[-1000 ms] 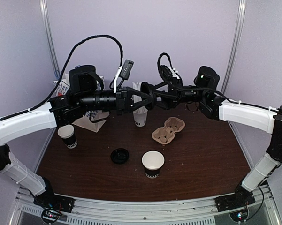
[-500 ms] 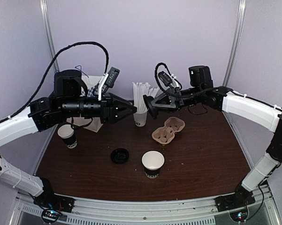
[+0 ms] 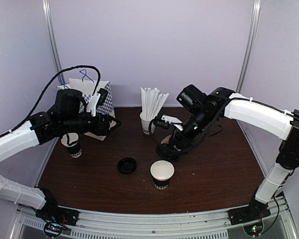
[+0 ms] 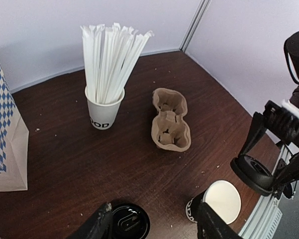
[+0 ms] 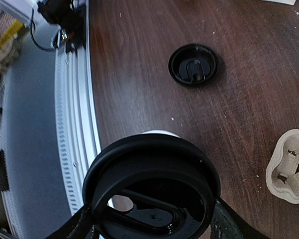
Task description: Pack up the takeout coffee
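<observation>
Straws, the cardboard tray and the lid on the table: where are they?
straws (image 4: 109, 59), left wrist view, middle of bundle
cardboard tray (image 4: 170, 119), left wrist view, ridge between its pockets
loose lid (image 5: 193, 65), right wrist view, its centre

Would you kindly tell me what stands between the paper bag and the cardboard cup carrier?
The white cup of straws stands there, shown in the left wrist view.

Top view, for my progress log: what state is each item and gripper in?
Near cup: upright, lidless.
Left cup: upright, lidless.
Held lid: gripped above near cup.
Loose lid: lying flat, on no cup.
Straw cup: upright, full.
Carrier: empty.
Bag: standing.
Left gripper: open, empty.
Right gripper: shut on held lid.
</observation>
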{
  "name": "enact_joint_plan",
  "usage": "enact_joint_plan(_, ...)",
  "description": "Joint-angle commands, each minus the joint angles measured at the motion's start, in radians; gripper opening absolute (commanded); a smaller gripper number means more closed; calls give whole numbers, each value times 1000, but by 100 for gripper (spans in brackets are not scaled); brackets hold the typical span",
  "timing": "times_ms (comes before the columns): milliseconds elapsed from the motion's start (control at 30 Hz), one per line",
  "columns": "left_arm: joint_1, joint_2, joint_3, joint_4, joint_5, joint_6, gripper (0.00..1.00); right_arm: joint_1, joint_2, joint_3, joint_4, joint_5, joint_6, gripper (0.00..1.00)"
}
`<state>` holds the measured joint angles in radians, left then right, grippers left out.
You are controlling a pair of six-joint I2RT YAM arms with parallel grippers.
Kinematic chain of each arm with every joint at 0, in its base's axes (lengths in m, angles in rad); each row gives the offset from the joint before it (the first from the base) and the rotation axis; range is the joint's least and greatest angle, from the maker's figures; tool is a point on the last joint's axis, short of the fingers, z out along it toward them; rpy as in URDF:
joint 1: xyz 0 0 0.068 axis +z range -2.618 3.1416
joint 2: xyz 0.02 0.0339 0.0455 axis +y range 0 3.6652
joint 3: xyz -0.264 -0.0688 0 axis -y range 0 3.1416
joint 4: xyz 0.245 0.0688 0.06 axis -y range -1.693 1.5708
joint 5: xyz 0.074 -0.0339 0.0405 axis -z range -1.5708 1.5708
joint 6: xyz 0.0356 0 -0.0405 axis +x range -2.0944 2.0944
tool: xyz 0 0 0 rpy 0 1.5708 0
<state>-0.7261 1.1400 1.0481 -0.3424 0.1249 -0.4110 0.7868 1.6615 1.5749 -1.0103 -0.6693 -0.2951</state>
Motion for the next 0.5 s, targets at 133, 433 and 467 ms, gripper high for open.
enact_joint_plan(133, 10, 17, -27, 68, 2, -27, 59, 139, 101, 88, -173, 329, -147, 69)
enact_joint_plan(433, 20, 22, -63, 90, 27, -47, 59, 212, 166, 122, -143, 445, -148, 69)
enact_joint_plan(467, 20, 23, -63, 92, 35, -47, 59, 213, 174, 126, -141, 451, -146, 70)
